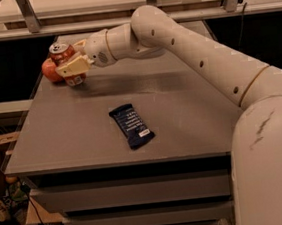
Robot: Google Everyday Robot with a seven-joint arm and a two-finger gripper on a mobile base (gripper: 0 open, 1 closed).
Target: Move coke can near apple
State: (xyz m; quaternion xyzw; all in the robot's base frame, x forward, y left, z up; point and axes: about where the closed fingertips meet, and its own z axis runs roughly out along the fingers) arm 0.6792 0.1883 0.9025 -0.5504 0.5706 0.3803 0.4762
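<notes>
The coke can, orange-red with a silver top, stands upright at the far left of the grey table. My gripper is shut on the coke can, one cream finger across its front. The red apple sits right behind and left of the can, touching it or nearly so, partly hidden by it.
A flat dark-blue snack bar wrapper lies near the table's middle front. My white arm reaches across the table from the right. The table's left edge runs close to the apple. Boxes and clutter sit on the floor at the lower left.
</notes>
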